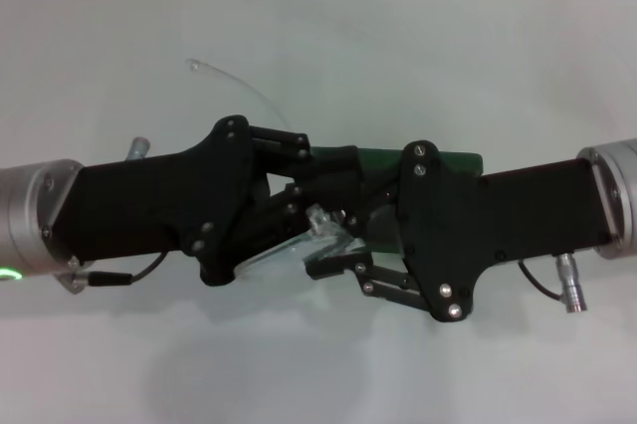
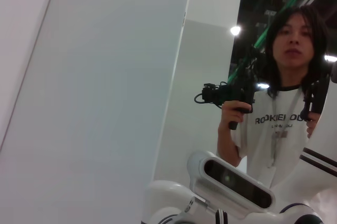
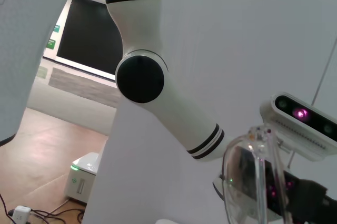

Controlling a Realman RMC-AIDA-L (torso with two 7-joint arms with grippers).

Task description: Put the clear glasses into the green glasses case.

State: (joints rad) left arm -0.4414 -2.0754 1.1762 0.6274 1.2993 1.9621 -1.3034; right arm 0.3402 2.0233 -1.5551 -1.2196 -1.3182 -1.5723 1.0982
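A: Where do the clear glasses (image 1: 320, 237) sit relative to the two grippers?

B: In the head view they hang between them, over the middle of the white tabletop (image 1: 318, 364). The left gripper (image 1: 314, 200) reaches in from the left edge, the right gripper (image 1: 343, 245) from the right edge, and their tips meet around the frame front. One clear temple arm sweeps away in an arc toward the far edge, past the left gripper.

A: And the fingers?

B: The left gripper's fingers (image 1: 289, 207) look closed on a clear temple arm, seemingly pinching it. The right gripper's fingers (image 1: 370, 270) appear to be at the lens edge nearest it, but the overlap of black linkages hides the contact, so whether they pinch or merely stand beside it cannot be told.

A: Where is the green glasses case (image 1: 453, 160)?

B: Under and behind the right gripper, toward the right of centre; only a strip of dark green shows past the black plate. Its long axis seems to run left to right, roughly in line with the arms. Whether its lid stands open cannot be told.

A: So the coming move turns on what?

B: Probably on shifting the glasses toward the right edge and down, frame front parallel to the case's length. The right arm is nearer the case, yet it also covers it.

A: The right wrist view?

B: It shows a lens of the frame up close, nothing of the case.
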